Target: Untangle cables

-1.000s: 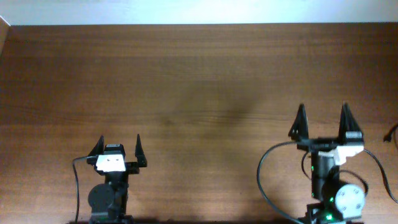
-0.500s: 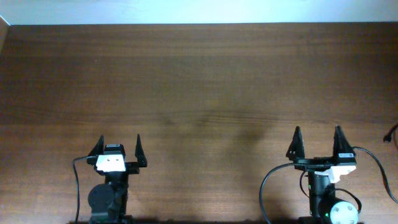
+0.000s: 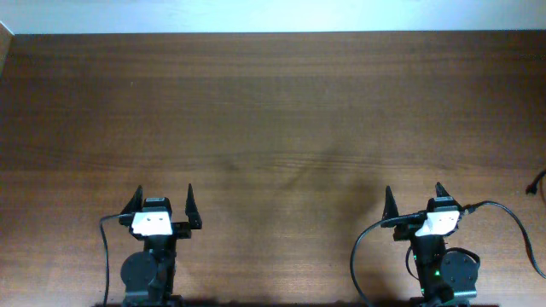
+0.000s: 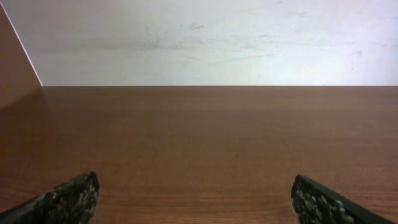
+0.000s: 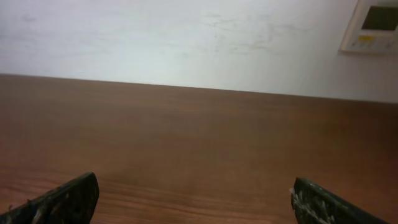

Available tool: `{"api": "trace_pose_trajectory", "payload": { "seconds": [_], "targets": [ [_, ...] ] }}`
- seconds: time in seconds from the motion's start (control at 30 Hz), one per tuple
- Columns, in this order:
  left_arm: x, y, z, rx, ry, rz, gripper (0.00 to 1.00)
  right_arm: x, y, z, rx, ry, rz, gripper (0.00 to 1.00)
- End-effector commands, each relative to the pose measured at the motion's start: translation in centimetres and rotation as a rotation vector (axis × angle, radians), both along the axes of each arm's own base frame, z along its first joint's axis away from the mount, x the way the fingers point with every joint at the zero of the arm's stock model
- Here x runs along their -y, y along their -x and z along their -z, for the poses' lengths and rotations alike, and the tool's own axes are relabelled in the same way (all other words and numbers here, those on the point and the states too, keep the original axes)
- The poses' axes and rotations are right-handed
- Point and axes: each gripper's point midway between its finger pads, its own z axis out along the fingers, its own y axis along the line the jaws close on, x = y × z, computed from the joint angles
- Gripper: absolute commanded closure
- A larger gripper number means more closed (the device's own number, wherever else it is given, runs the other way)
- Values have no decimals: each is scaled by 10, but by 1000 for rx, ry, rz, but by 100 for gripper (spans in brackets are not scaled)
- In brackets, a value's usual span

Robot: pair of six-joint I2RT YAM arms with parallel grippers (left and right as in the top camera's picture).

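Finds the right gripper (image 3: 414, 189) pulled back toward the near edge of the table (image 3: 273, 102) and a bit to the left. Shows its jaws wide open, holding nothing. Keeps the left gripper (image 3: 164, 192) at the near edge too, open and empty. Spots only a small black bit of cable (image 3: 535, 182) at the table's right edge, well apart from both.

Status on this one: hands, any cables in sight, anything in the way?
Left hand open, empty. Right hand open, empty. No cables seen on table; only a dark cord tip at right edge, unidentifiable. Nothing in the way.
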Motion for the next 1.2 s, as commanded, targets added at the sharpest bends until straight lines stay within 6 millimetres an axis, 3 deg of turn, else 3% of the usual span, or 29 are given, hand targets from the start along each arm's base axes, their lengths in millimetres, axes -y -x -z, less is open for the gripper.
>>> {"api": "trace_pose_trajectory", "payload": {
  "seconds": [0.0, 1.17],
  "targets": [
    [2, 0, 1, -2, 11, 11, 1, 5, 0, 3, -1, 84, 19, 1],
    [2, 0, 1, -2, 11, 11, 1, 3, 0, 3, -4, 18, 14, 1]
  ]
}}
